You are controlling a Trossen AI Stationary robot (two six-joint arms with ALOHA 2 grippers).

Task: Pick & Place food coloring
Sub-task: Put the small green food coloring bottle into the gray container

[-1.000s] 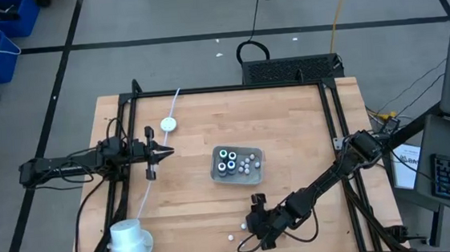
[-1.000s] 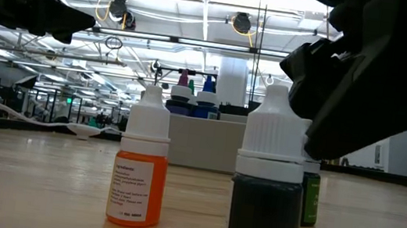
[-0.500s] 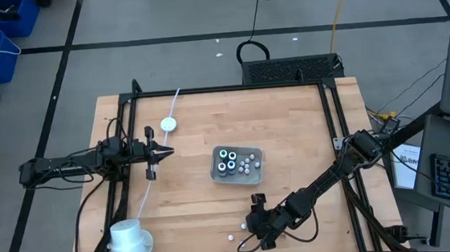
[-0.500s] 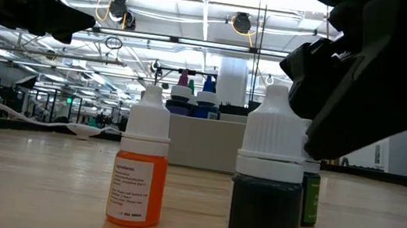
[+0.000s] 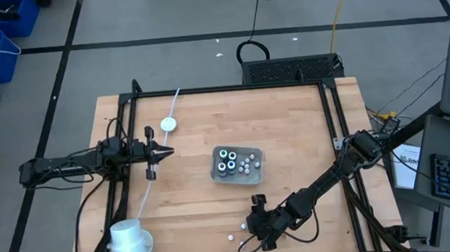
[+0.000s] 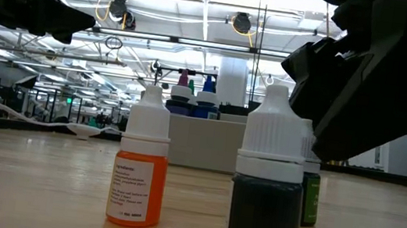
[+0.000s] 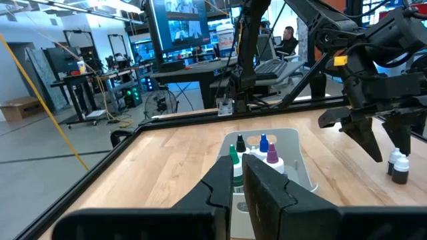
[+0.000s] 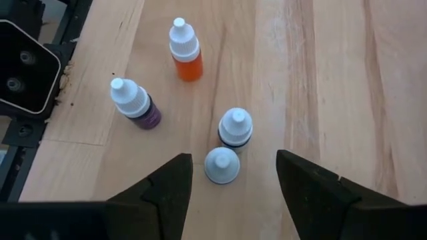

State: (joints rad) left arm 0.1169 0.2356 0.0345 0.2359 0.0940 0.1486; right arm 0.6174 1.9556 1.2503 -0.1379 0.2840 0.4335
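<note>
Lower centre of the high view, the right claw [image 8: 230,175] hangs apart over four bottles [image 8: 221,165]; the left claw [image 5: 167,151] is together.

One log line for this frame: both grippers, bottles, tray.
right gripper: open above two bottles | left gripper: shut, waiting left of tray | orange bottle, purple bottle: standing on table

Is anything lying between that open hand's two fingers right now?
Yes: in the right wrist view, a white-capped bottle stands in the gap of the right hand.
</note>
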